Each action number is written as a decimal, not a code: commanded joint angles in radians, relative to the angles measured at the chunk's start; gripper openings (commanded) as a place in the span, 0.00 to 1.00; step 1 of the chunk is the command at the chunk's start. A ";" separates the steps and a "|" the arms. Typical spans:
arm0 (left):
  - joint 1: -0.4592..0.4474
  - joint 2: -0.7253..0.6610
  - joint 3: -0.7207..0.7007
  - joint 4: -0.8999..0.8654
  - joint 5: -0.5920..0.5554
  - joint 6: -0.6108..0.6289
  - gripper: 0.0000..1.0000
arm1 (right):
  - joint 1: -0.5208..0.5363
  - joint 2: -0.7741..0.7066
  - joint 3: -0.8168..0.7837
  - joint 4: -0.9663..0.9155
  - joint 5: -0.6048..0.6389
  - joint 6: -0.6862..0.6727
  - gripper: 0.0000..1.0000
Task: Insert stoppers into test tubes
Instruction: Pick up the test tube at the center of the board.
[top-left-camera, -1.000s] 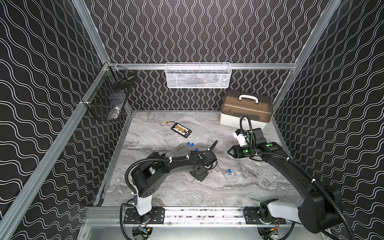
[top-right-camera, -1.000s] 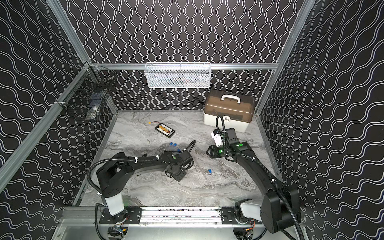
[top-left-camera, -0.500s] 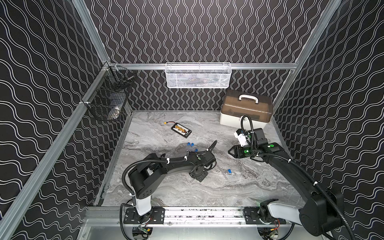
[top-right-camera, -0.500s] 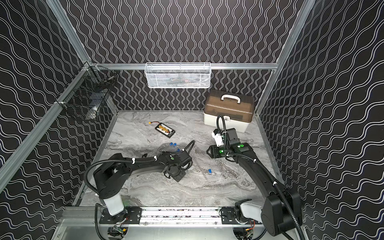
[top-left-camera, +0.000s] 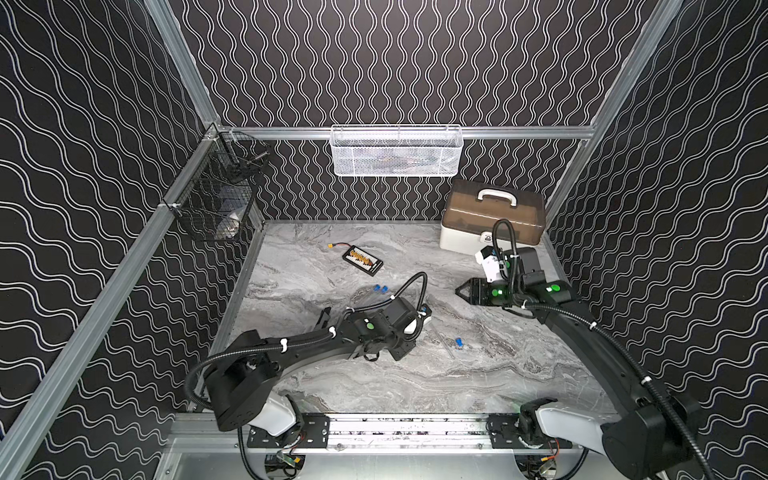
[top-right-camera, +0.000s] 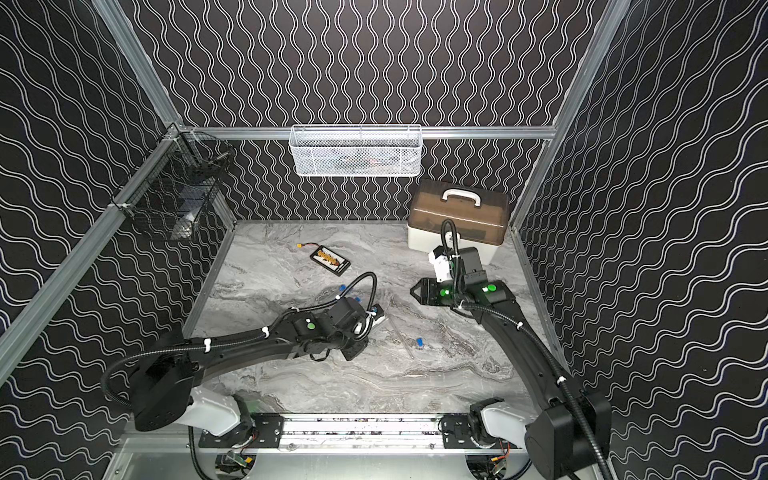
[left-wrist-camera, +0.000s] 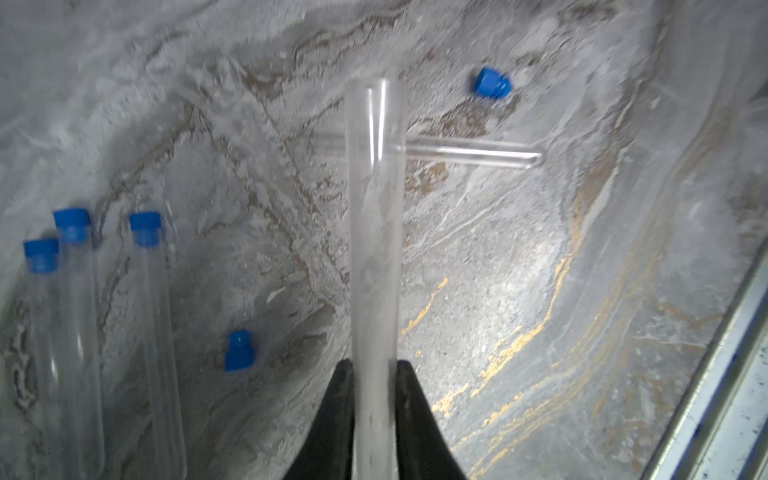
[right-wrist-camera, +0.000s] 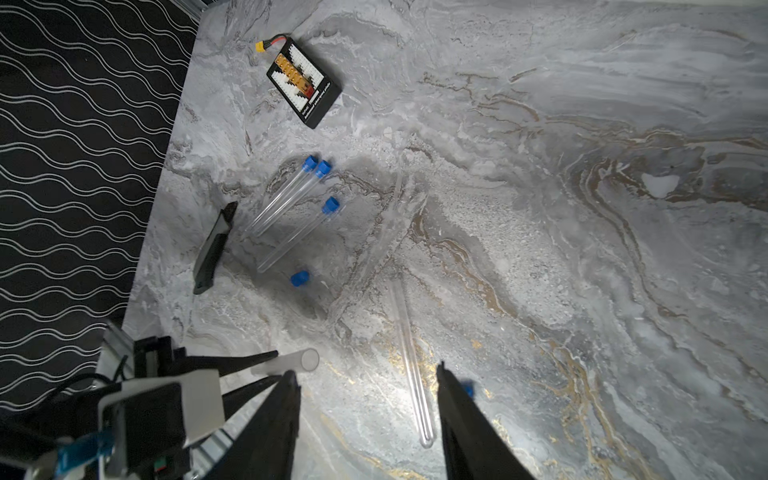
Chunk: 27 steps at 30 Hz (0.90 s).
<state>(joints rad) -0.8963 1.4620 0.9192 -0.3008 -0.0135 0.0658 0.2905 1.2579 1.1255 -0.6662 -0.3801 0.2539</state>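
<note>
Three stoppered test tubes (right-wrist-camera: 286, 199) lie near the battery board (right-wrist-camera: 305, 89); two are left. The left gripper (left-wrist-camera: 374, 370) clamps one open tube (left-wrist-camera: 376, 228). The right gripper (right-wrist-camera: 365, 370) hangs half-open over the bare tube (right-wrist-camera: 409, 357) farther from that board, a loose stopper (top-left-camera: 459, 342) beside it.

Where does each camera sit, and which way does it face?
Top views: high in front, facing down and back; left arm, right arm show.
Left wrist: on that arm, facing along its jaws, shut on a thin clear test tube.
Right wrist: on that arm, facing down at the grey marble table; its open jaws show.
Both wrist views share three blue-stoppered tubes.
</note>
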 joint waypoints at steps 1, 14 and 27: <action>0.000 -0.043 -0.029 0.137 0.064 0.126 0.18 | -0.004 0.084 0.112 -0.195 -0.085 0.028 0.53; 0.000 -0.060 -0.040 0.198 0.078 0.185 0.18 | 0.047 0.262 0.195 -0.428 -0.384 -0.068 0.53; 0.001 -0.103 -0.071 0.209 0.057 0.170 0.18 | 0.145 0.358 0.217 -0.460 -0.415 -0.096 0.41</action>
<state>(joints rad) -0.8963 1.3720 0.8539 -0.1204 0.0525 0.2302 0.4240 1.6066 1.3312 -1.0939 -0.7696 0.1810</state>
